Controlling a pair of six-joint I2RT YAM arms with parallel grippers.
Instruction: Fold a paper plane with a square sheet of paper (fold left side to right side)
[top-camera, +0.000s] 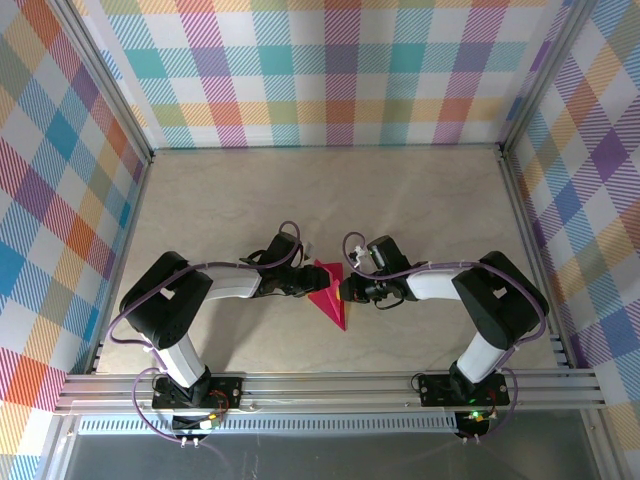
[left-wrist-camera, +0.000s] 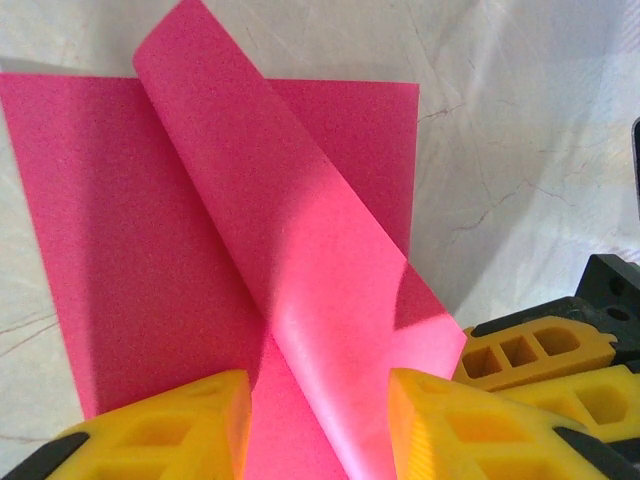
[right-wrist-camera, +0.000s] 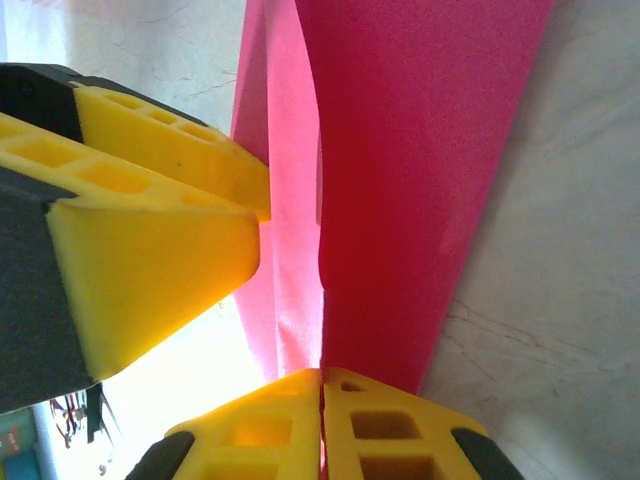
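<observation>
Reference landmark: the long silver aluminium rail (top-camera: 330, 385) that carries both arm bases at the near edge of the pale marble-patterned tabletop (top-camera: 330, 200). Beyond the rail and just left of its midpoint, the left gripper (top-camera: 303, 285) sits low over the table. In the left wrist view this gripper (left-wrist-camera: 318, 385) has its yellow plastic fingers (left-wrist-camera: 180, 430) partly spread. They are not clamped. The thin magenta-pink square sheet of paper (top-camera: 330, 295) lies on the table beyond the rail's midpoint, between the two grippers. One flap (left-wrist-camera: 300, 250) is curled up and over the flat part and passes between the left fingers. Just right of the midpoint, the right gripper (top-camera: 347, 291) meets the sheet. Its fingers (right-wrist-camera: 390, 430) are pressed together, pinching the paper's edge (right-wrist-camera: 322, 360).
</observation>
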